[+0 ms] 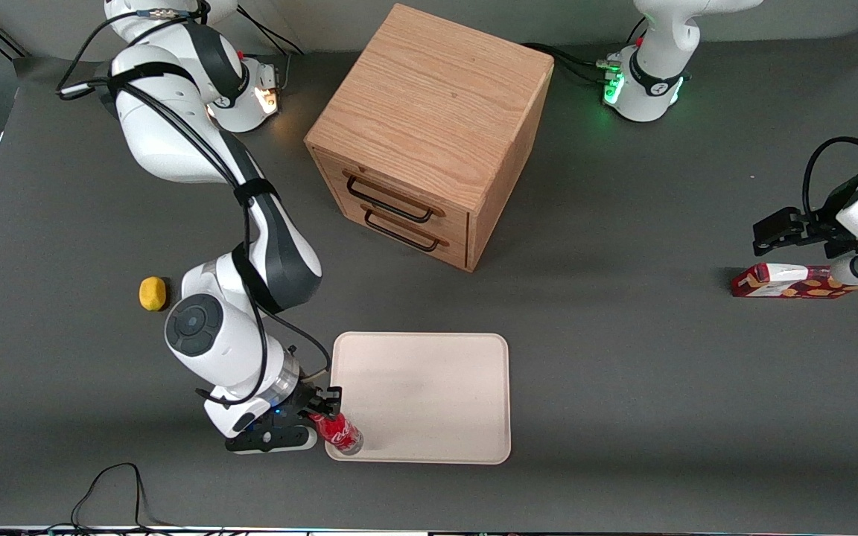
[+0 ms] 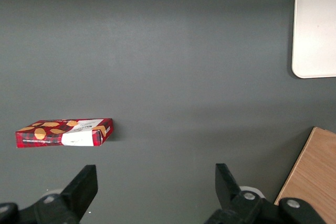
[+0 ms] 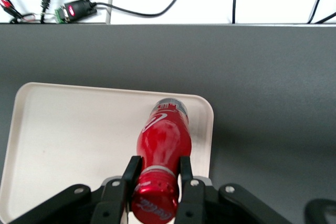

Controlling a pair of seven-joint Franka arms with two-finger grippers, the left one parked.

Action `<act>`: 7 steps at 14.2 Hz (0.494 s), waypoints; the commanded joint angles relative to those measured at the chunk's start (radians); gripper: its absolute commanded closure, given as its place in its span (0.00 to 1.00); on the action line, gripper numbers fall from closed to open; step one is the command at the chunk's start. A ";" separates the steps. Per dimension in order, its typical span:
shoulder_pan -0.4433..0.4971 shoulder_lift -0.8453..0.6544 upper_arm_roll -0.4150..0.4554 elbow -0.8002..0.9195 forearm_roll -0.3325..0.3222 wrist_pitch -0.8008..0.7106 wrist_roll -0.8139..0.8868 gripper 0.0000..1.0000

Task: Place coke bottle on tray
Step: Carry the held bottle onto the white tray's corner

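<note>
You have a matte dark grey table [image 1: 623, 372] carrying a boxy oak-grain wooden cabinet [image 1: 429, 134] with two drawers and thin black wire handles. Nearer the front camera lies the large flat cream tray [image 1: 429, 394], smooth, with rounded corners and a low rim. Toward the parked arm's end rests a flat red-and-white carton [image 1: 790, 281] printed with orange shapes, one end hidden under that arm. Beside the working arm's forearm sits a small rounded yellow fruit-like lump [image 1: 153, 292], too small to identify. Your right gripper [image 3: 157, 174] is clamped on the neck of the small glossy plastic coke bottle [image 3: 164, 140], just under its red cap; the bottle sits over the tray's corner nearest the camera, and whether its clear base touches the tray is hard to tell.
</note>
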 commanded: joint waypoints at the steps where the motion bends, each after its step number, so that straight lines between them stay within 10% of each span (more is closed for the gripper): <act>1: -0.004 0.037 0.015 0.028 -0.010 0.033 -0.007 0.94; 4: -0.006 0.043 0.015 0.013 -0.007 0.049 -0.005 0.84; 5: -0.006 0.043 0.015 0.010 -0.006 0.049 -0.001 0.53; 6: -0.006 0.041 0.015 -0.003 -0.003 0.049 0.008 0.01; 7: -0.006 0.035 0.015 -0.016 -0.001 0.050 0.015 0.00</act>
